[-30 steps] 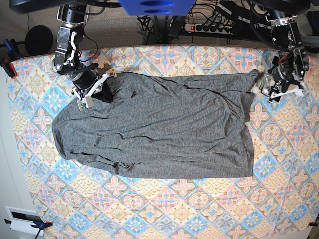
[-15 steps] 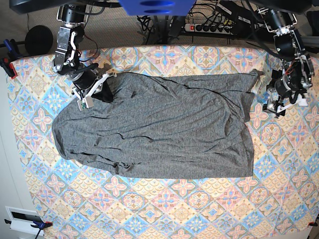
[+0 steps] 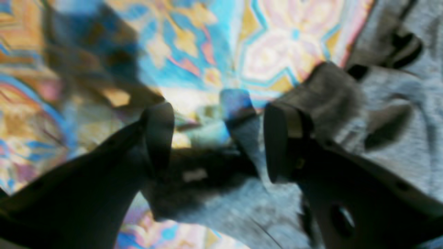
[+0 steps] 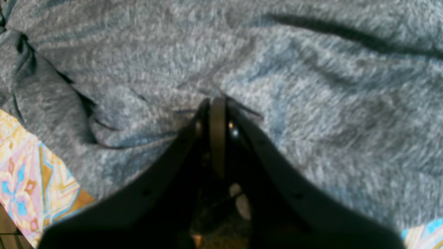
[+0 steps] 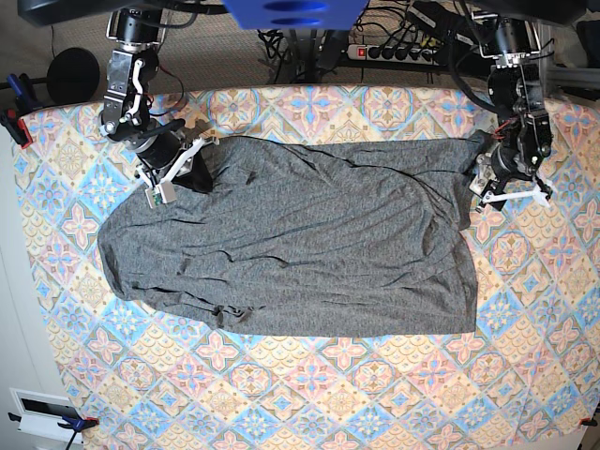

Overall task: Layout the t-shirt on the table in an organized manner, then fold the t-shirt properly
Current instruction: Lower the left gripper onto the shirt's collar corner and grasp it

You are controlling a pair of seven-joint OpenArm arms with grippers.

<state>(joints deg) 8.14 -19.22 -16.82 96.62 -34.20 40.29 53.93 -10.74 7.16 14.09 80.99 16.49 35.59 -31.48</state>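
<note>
Right hand (image 4: 218,114) pinched shut on t-shirt (image 5: 291,234), left hand (image 3: 218,138) open at its edge

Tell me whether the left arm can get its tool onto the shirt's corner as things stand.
Probably yes. The left tool stands open right at the t-shirt edge, with a bunched fold beside one finger and only patterned table around it. Nothing blocks the way.
</note>
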